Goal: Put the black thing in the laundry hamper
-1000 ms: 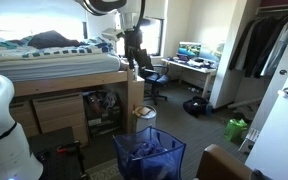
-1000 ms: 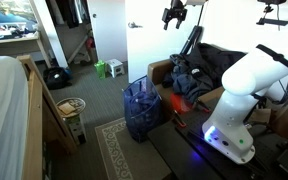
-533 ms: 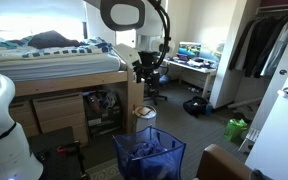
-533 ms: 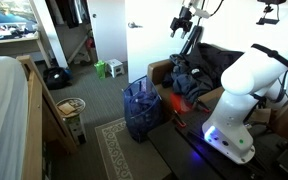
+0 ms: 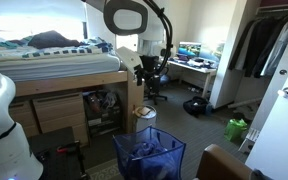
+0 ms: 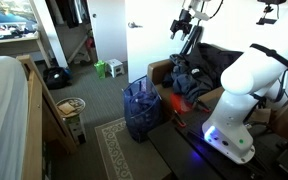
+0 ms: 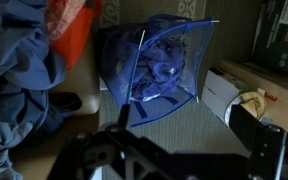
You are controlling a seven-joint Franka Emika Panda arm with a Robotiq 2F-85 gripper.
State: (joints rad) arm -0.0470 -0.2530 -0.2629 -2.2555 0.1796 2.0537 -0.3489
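The laundry hamper, square with dark blue mesh sides and blue fabric inside, stands on the floor; it also shows in an exterior view and in the wrist view. My gripper hangs high in the air, also seen in an exterior view, above the floor by the hamper, to the side of a heap of blue-grey and dark clothes on a couch. In the wrist view the gripper is open with nothing between its jaws. The hamper lies below and ahead of it. I cannot single out the black thing.
A small white round bin stands by the raised bed, and shows in the wrist view. An orange cloth lies on the heap. There is a desk with an office chair, a patterned rug and my white base.
Over the last second my gripper has come lower and shifted sideways over the floor near the hamper. In the last half second it has hardly moved. The jaws stay empty.
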